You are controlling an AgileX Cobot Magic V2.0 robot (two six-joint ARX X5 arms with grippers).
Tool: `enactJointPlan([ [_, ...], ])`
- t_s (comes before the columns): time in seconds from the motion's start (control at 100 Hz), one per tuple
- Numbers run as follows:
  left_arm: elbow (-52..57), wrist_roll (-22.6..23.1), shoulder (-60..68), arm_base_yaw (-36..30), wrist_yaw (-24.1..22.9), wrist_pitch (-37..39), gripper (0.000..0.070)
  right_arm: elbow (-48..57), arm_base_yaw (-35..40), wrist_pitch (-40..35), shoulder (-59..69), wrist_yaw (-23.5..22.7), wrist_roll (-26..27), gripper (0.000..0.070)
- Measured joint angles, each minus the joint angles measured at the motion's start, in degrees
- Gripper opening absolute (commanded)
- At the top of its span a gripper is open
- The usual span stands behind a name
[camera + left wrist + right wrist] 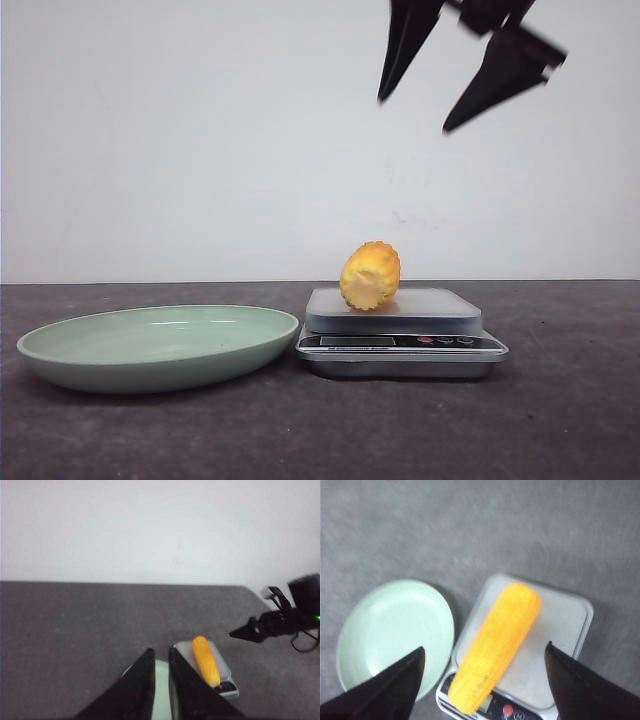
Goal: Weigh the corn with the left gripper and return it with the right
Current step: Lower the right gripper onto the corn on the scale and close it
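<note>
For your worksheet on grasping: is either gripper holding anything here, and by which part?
Nothing is held. The yellow-orange corn cob lies on the grey scale; the right gripper hangs open above, and the left gripper is empty.

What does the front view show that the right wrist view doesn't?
Front only: the corn's pale cut end, the scale's side profile, the right gripper hanging open high above, and the wall. Right wrist only: the corn's full length from above, overhanging the button edge. Both: corn on scale, empty green plate alongside.
</note>
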Motion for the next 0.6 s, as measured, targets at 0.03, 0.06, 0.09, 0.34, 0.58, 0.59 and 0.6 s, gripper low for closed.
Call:
enactJointPlan([
  [0.03, -0.48, 0.0, 0.0, 0.0, 0.07, 0.0, 0.0001, 0.24, 0.11, -0.61, 1.2, 0.09, 0.0, 0.0476],
  [0.06, -0.87, -0.02, 0.0, 0.0, 0.31, 0.0, 0.0001, 0.28, 0.33, -1.16, 2.27, 0.48, 0.02, 0.0476],
  [0.09, -1.27, -0.13, 0.0, 0.0, 0.68, 0.0, 0.0001, 0.28, 0.59, -1.84, 3.37, 0.76, 0.09, 0.0476],
  [0.34, -3.08, -0.44, -0.02, 0.0, 1.33, -0.02, 0.0001, 0.28, 3.5, -3.04, 9.88, 1.14, 2.08, 0.0476],
  [0.58, -3.08, -0.57, -0.02, 0.0, 1.33, -0.02, 0.0001, 0.39, 6.01, -1.46, 13.16, 0.96, 4.17, 0.0467],
  [0.59, -3.08, -0.57, -0.02, 0.0, 1.33, -0.02, 0.0001, 0.39, 6.05, -1.51, 13.38, 0.92, 4.2, 0.046],
  [0.6, -3.08, -0.59, -0.02, 0.0, 1.33, -0.02, 0.0001, 0.39, 6.05, -1.55, 13.6, 0.92, 4.28, 0.0449],
])
